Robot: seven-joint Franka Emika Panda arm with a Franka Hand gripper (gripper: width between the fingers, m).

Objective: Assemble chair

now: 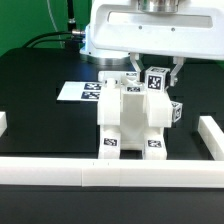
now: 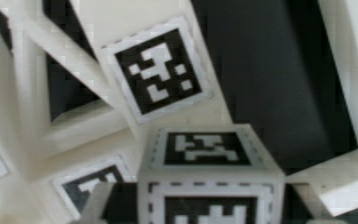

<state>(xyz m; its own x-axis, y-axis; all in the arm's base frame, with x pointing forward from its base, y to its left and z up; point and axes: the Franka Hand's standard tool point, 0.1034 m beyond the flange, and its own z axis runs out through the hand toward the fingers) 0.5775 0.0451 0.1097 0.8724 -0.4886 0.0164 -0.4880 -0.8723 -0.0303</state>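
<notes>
In the ext. view the gripper (image 1: pixel 155 70) is pinched narrow on a small nut-like cube, one finger each side of its tagged top, so I read the cube as held. It stands upright at approx 1 o'clock of the part-built chair (image 1: pixel 128 125). The chair sits mid-table, w/ the marker board (image 1: pixel 85 91) flat at approx 10 o'clock of it and the front border rail (image 1: pixel 110 176) at 6 o'clock. The wrist view gives me the cube's tagged faces close up, w/ the X-braced panel (image 2: pixel 51 85) behind it. I can't tell from either view whether the cube's lower end is seated in the chair or only resting against it. My judgement on doing this step well: keep the cube upright and turn it about its upright axis to screw it on, and move slowly w/ small corrections. The grip is on a small cube, so any side push will lever it; turn it about its axis, with light pressure. The chair looks free-standing, so go easy or it may slide toward the rail. I don't leave the cube until the joint looks flush.
</notes>
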